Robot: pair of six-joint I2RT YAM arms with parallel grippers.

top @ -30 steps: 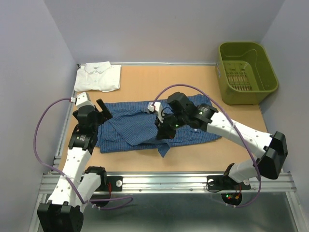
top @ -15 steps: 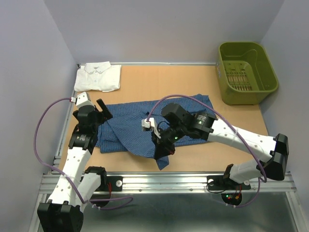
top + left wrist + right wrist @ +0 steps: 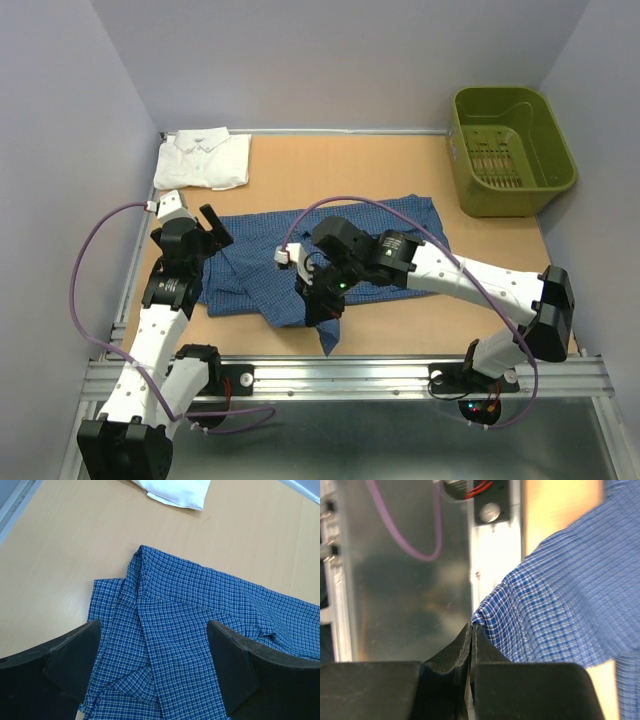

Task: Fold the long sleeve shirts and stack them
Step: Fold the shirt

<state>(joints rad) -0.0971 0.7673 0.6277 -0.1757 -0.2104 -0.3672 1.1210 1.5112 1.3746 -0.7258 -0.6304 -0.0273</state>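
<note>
"What took up the most room?"

"The light-brown wooden table [image 3: 330, 170]. Across its middle lay the dark blue, fine-checked button-up cloth shirt [image 3: 250, 265], rumpled and partly folded over itself."

"What sat around that blue shirt?"

"The olive-green plastic basket [image 3: 505, 200] stood beyond the shirt's far right corner, well apart from it. The plain white collared shirt [image 3: 203, 160] lay folded beyond the far left corner, also clear of it."

"And the arms?"

"The left gripper [image 3: 152, 625] hung over the blue shirt's left end, with its jaws spread wide and nothing between them. The checked cloth showed below the gap. The right gripper [image 3: 472, 627] was at the blue shirt's near edge. Its jaws were pressed together and clamped on a fold of the checked cloth. One flap of the shirt reached nearer than the rest, just beside that gripper."
</note>
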